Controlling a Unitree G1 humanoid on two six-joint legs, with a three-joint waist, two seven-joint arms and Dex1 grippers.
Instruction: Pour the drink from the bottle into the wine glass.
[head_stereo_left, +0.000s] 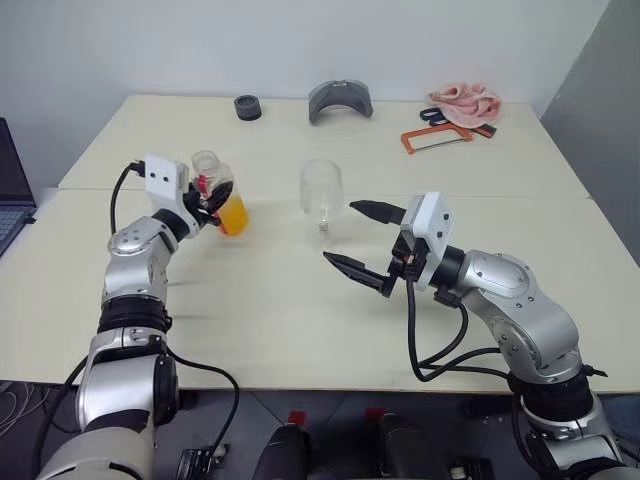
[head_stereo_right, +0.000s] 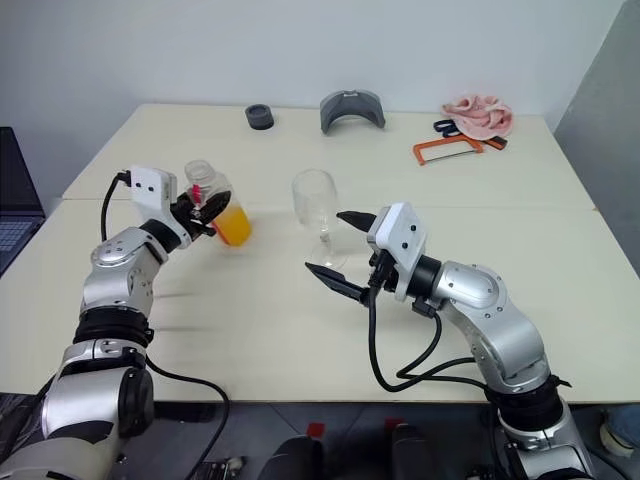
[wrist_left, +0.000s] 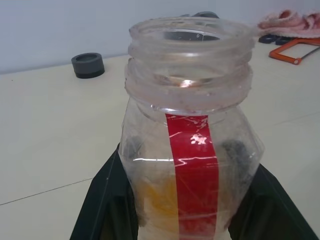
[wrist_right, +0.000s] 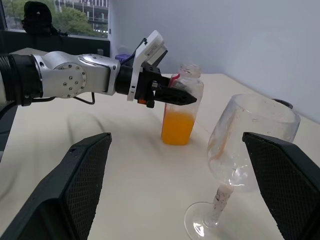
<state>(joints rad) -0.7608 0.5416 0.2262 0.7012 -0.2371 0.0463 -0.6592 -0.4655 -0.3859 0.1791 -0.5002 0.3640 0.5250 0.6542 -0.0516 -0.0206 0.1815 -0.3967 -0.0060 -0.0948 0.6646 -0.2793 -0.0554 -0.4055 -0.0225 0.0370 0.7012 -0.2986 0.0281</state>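
The bottle (head_stereo_left: 214, 180), clear with a red label stripe and no cap on its mouth, stands upright on the cream table (head_stereo_left: 250, 300) at the left. The orange drink (head_stereo_left: 232, 215) fills its lower part. My left gripper (head_stereo_left: 207, 203) is shut on the bottle's middle; its black fingers (wrist_left: 107, 200) press both sides. The wine glass (head_stereo_left: 322, 190) stands upright in the middle of the table. My right gripper (head_stereo_left: 340, 232) is open, level, just short of the glass (wrist_right: 245, 140), with nothing between its fingers.
Along the table's far edge lie a black round piece (head_stereo_left: 247, 107), a grey curved object (head_stereo_left: 340, 100), an orange hacksaw (head_stereo_left: 435, 138) and a pink cloth (head_stereo_left: 465, 100). A laptop (head_stereo_left: 12, 200) sits off the left edge. A seam crosses the table behind the glass.
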